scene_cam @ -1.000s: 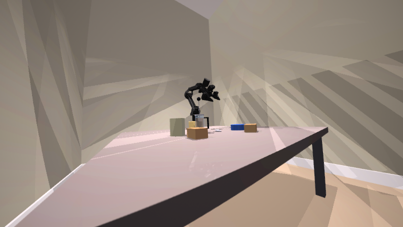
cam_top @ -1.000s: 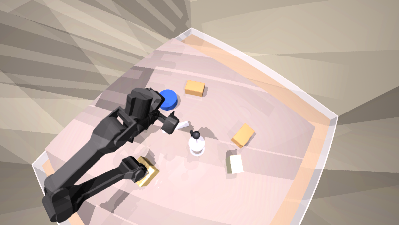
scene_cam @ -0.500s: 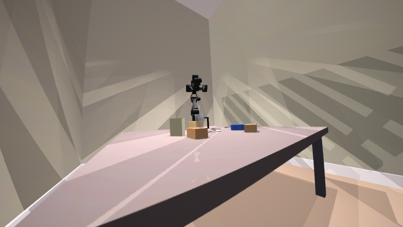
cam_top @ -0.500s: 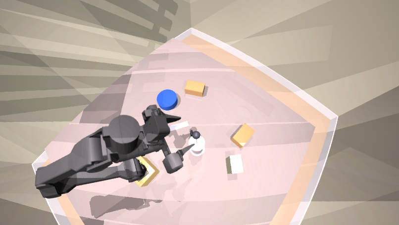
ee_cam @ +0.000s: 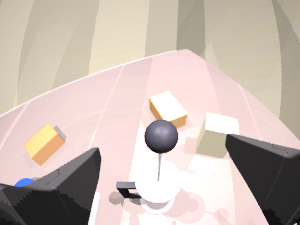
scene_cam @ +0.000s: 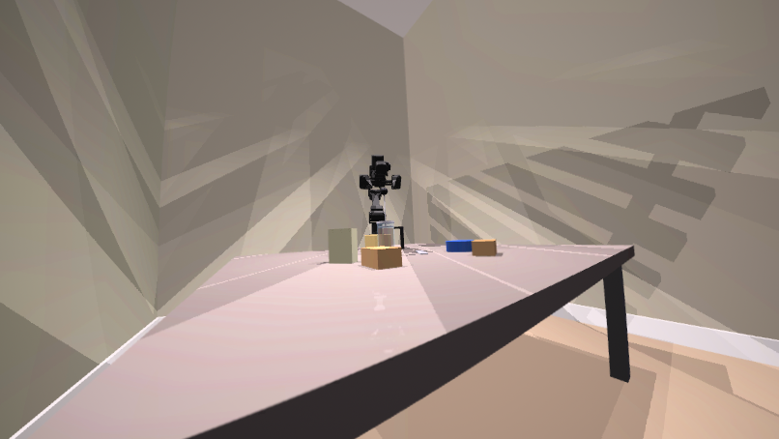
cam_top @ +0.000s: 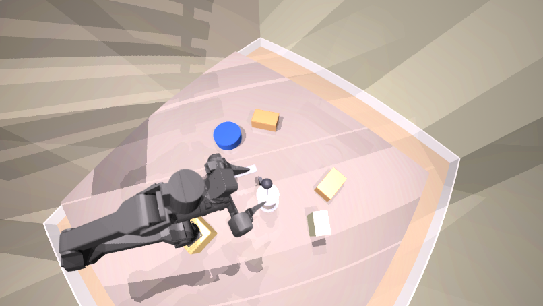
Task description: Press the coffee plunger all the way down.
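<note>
The gripper [ee_cam: 162,181] was spread wide and released, with nothing between its fingers. In the wrist view the two dark fingers stood at the left and right edges of the picture, and the coffee press [ee_cam: 155,184] sat between them, lower down and apart from both.

The press stood upright on the pink table [cam_top: 360,242], near its middle. Its round black plunger knob [ee_cam: 161,136] was raised on a thin rod above the white lid — the plunger was not yet pressed down. A small dark handle [ee_cam: 126,189] projected from the left side of the press body in the wrist view.

In the top view the arm [cam_top: 151,212] reached in from the left, and its fingers pointed toward the press [cam_top: 267,197].

Nearby items:
- a blue disc [cam_top: 227,135] and an orange block [cam_top: 265,120] on the far side;
- a yellow block [cam_top: 330,183] and a white-topped block [cam_top: 318,223] to the right.
</note>
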`<action>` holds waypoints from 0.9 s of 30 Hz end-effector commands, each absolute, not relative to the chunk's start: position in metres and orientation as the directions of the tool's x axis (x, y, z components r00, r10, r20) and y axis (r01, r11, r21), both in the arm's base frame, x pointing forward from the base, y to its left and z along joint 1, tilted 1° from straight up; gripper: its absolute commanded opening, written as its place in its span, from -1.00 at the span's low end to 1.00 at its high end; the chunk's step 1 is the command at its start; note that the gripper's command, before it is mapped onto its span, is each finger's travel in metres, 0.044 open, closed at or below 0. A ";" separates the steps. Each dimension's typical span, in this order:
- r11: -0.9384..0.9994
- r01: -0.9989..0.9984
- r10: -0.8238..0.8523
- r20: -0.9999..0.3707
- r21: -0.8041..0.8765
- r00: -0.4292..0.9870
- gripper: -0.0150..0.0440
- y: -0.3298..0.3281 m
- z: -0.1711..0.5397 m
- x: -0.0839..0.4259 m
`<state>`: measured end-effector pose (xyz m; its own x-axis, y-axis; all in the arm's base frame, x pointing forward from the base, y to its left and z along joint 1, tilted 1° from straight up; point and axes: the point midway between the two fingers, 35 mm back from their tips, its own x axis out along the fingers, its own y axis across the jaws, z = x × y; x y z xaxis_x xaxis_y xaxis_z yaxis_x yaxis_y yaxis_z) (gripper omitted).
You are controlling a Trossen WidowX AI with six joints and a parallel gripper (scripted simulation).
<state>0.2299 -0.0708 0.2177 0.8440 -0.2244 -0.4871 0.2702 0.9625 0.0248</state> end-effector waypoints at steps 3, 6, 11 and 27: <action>0.961 0.275 -0.229 -0.486 0.024 0.844 1.00 -0.073 0.213 0.235; 0.961 0.275 -0.229 -0.485 0.024 0.844 1.00 -0.074 0.211 0.239; 0.961 0.275 -0.229 -0.485 0.024 0.844 1.00 -0.076 0.207 0.246; 0.961 0.275 -0.229 -0.484 0.024 0.845 0.73 -0.080 0.197 0.260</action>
<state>0.2590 -0.0785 0.2020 0.8519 -0.2272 -0.4718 0.2687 0.9630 0.0215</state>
